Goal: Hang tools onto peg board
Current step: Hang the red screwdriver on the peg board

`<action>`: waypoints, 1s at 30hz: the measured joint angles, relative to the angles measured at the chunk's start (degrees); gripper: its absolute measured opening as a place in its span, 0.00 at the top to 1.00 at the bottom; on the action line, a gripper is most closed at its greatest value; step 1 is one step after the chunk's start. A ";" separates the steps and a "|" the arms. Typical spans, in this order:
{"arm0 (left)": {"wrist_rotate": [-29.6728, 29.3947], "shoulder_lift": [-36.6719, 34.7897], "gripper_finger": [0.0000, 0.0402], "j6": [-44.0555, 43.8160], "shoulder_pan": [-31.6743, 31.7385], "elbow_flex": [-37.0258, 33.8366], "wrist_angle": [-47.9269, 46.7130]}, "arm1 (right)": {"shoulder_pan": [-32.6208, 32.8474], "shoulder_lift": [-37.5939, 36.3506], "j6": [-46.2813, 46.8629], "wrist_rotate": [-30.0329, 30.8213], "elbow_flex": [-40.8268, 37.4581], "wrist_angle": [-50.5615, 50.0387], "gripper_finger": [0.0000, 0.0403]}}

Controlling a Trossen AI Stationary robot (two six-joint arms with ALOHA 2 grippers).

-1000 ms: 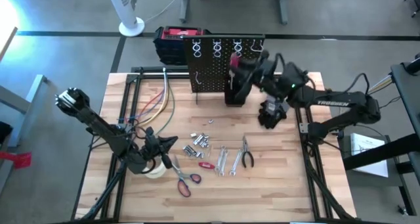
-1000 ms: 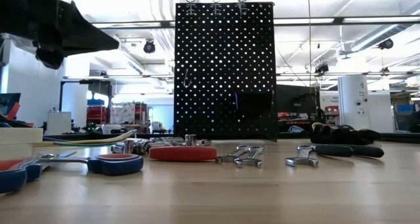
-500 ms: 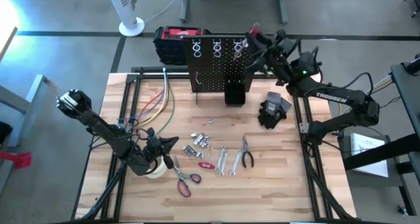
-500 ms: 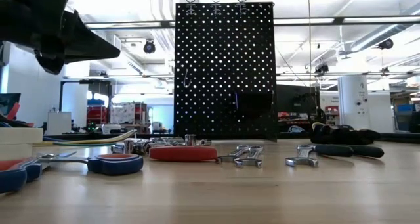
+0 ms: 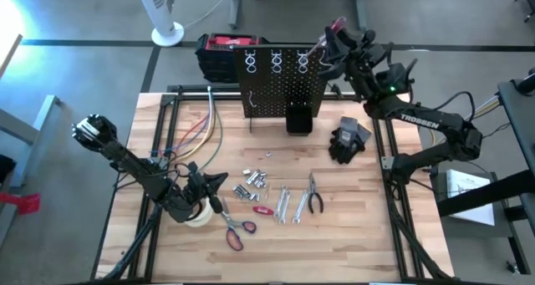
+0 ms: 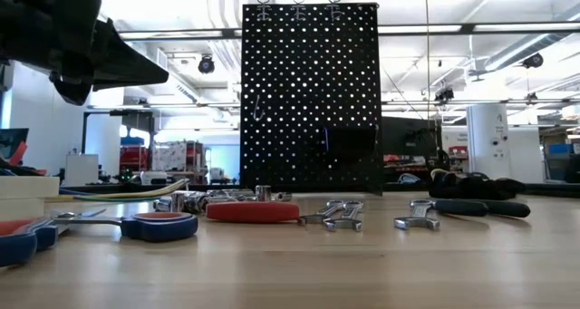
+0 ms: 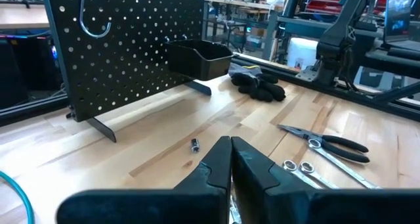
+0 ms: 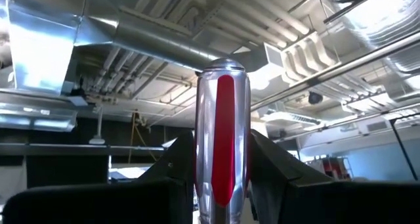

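Observation:
The black peg board (image 5: 280, 83) stands upright at the table's far side, with silver ring hooks (image 5: 276, 61) along its top and a small black bin (image 5: 298, 118) at its foot. My right gripper (image 5: 333, 36) is raised beside the board's top right corner, shut on a silver tool with a red stripe (image 8: 222, 112). Scissors (image 5: 236, 231), pliers (image 5: 315, 197), wrenches (image 5: 284, 206) and sockets (image 5: 255, 185) lie flat on the table. My left gripper (image 7: 230, 145) is shut and empty, low over the near left, above the white tape roll (image 5: 198, 216). My right gripper pinches the silver and red tool's round body (image 8: 220, 184) between its two fingers. The fingers slant upward and lie across the tool. Its rounded free end (image 8: 223, 66) sticks out from between the fingers toward the ceiling. The tool is lifted clear of table and board.
A black glove (image 5: 347, 139) lies right of the bin. A red-and-black toolbox (image 5: 224, 49) stands behind the board. Coloured cables (image 5: 196, 126) run over the far left of the table. Bare wood stretches along the near edge.
My right gripper has risen from in front of the bin and gone toward the far right, past the board's right edge. It has tipped upward, so the red and silver tool now points up. It has stayed shut on the tool.

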 joint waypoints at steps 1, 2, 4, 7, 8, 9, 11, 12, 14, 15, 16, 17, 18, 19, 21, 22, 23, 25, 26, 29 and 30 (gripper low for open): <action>0.00 0.00 1.00 -0.01 0.04 0.00 0.00 | 0.00 0.00 -0.73 0.09 0.00 -0.15 0.80; 0.00 0.00 1.00 -0.01 0.06 0.00 0.00 | 0.01 0.00 -1.34 0.17 0.00 -0.41 0.80; 0.00 0.00 1.00 -0.01 0.06 0.00 0.00 | 0.02 0.00 -1.57 0.18 0.02 -1.37 0.80; 0.02 0.00 1.00 -0.03 0.06 0.00 0.00 | -0.27 0.16 -1.66 0.18 0.54 -4.63 0.80; 0.02 0.00 1.00 -0.03 0.07 0.00 0.00 | -0.32 0.52 -1.68 0.18 1.48 -6.68 0.80; 0.02 0.00 1.00 -0.03 0.13 0.00 0.00 | -0.37 0.89 -1.65 0.18 2.51 -9.02 0.80; 0.02 0.00 1.00 -0.22 0.19 0.00 0.00 | -0.57 1.82 -2.13 0.12 4.99 -14.03 0.80; 0.03 0.00 1.00 -0.29 0.29 0.00 0.01 | -0.57 2.32 -2.62 0.07 6.29 -16.42 0.80; 0.04 0.00 1.00 -0.63 0.51 0.00 0.01 | -0.42 3.38 -3.32 -0.01 9.40 -20.81 0.80; 0.02 0.00 1.00 -0.66 0.50 -0.02 0.00 | -0.39 3.79 -3.36 -0.04 10.84 -23.13 0.80; 0.04 0.00 1.00 -0.67 0.52 -0.02 0.02 | -0.39 4.20 -3.29 -0.04 12.40 -25.38 0.80; 0.04 0.00 1.00 -0.67 0.55 -0.02 0.00 | -0.39 4.55 -3.07 -0.03 13.90 -27.43 0.80; 0.04 0.00 1.00 -0.69 0.55 -0.02 0.00 | -0.40 4.85 -2.82 -0.01 15.34 -29.99 0.80; 0.04 0.00 1.00 -0.78 0.55 -0.02 0.01 | -0.42 5.20 -2.52 0.24 16.83 -32.50 0.80; 0.05 0.00 1.00 -0.93 0.55 -0.02 0.00 | -0.42 5.73 -2.12 0.53 19.71 -37.37 0.80; 0.04 0.00 1.00 -1.17 0.55 -0.02 0.02 | -0.42 5.99 -1.97 0.55 20.95 -39.47 0.80; 0.04 0.00 1.00 -1.26 0.55 -0.02 0.02 | -0.42 6.05 -1.69 0.68 21.89 -40.67 0.80; 0.06 0.00 1.00 -1.73 0.55 -0.02 0.02 | -0.42 6.04 -1.18 0.99 23.25 -43.02 0.80; 0.06 0.00 1.00 -1.89 0.55 -0.02 0.02 | -0.42 6.00 -1.02 1.05 23.63 -43.74 0.80; 0.06 0.00 1.00 -2.37 0.55 -0.02 0.02 | -0.42 5.90 -0.43 1.87 23.82 -46.10 0.80; 0.06 0.00 1.00 -2.39 0.55 -0.02 0.02 | -0.42 5.90 -0.30 1.89 23.63 -46.51 0.80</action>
